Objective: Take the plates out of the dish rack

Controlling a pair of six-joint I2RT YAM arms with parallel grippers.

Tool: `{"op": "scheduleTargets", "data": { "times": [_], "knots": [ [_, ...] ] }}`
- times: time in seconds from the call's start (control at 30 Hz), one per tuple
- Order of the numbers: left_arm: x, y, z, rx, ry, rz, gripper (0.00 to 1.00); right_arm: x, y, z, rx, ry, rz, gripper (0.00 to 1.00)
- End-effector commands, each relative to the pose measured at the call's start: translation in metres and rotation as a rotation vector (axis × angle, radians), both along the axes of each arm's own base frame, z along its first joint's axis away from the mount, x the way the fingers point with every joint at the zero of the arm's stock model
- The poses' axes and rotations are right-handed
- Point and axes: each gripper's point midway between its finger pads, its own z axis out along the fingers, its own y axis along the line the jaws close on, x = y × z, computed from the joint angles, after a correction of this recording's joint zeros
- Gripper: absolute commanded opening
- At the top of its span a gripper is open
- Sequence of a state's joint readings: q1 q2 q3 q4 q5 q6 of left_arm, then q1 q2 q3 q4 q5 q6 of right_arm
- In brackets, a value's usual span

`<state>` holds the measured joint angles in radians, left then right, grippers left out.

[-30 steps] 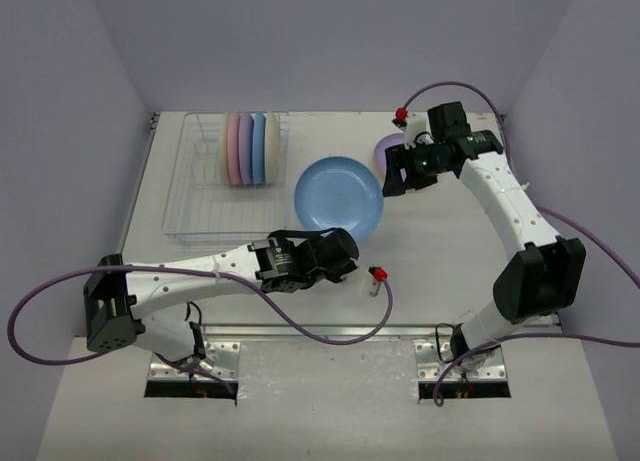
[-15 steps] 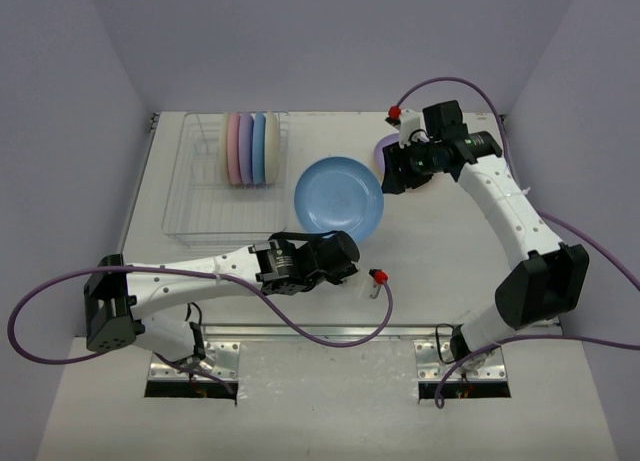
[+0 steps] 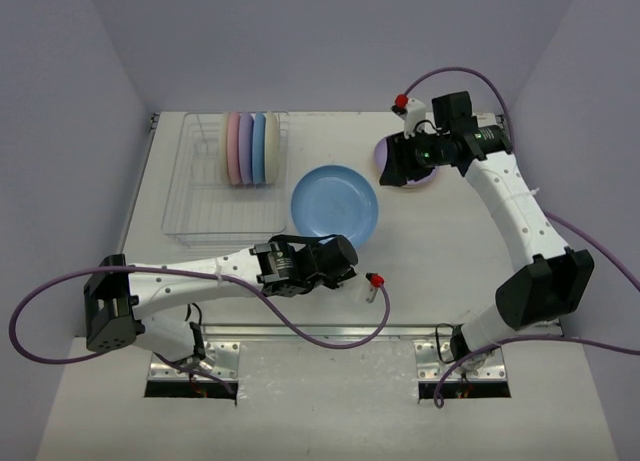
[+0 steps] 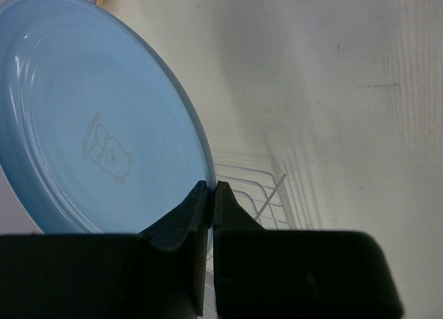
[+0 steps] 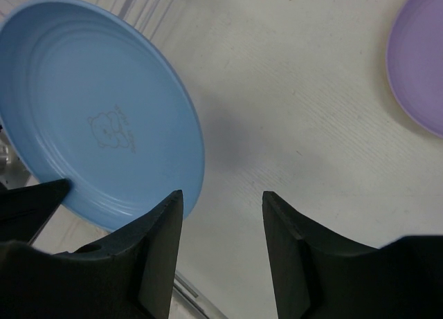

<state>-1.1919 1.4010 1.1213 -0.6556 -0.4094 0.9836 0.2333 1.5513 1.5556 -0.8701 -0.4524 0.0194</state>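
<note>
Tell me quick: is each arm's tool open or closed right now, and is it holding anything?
Left tool: closed, pinching the rim of the blue plate.
Right tool: open, holding nothing.

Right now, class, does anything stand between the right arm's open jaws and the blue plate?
Nothing visible does. In the right wrist view only bare table lies between the open jaws and the blue plate; the purple plate sits to the other side. The left arm's jaws pinch the blue plate's rim.
</note>
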Motion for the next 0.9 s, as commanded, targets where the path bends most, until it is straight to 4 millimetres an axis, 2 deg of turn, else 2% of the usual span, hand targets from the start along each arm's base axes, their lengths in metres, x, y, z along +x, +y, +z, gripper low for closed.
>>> {"op": "scheduleTargets", "data": {
  "times": [0.0, 0.33, 0.53, 0.77, 0.87],
  "knots": [
    [0.002, -0.013, 0.019, -0.075, -0.032, -0.004, 0.00, -0.005, 0.021, 0.009, 0.099, 0.041, 0.076, 0.49],
    [0.004, -0.019, 0.024, -0.089, -0.041, -0.007, 0.00, 0.001, 0.027, -0.030, 0.052, 0.101, 0.081, 0.44],
    [0.005, -0.021, 0.027, -0.095, -0.047, -0.006, 0.00, 0.005, 0.034, -0.039, 0.031, 0.093, 0.090, 0.37],
    [0.007, -0.024, 0.032, -0.118, -0.055, 0.002, 0.00, 0.006, 0.039, -0.053, 0.002, 0.100, 0.099, 0.34],
    [0.007, -0.024, 0.032, -0.118, -0.057, 0.002, 0.00, 0.005, 0.040, -0.058, -0.003, 0.112, 0.102, 0.24]
  ]
}}
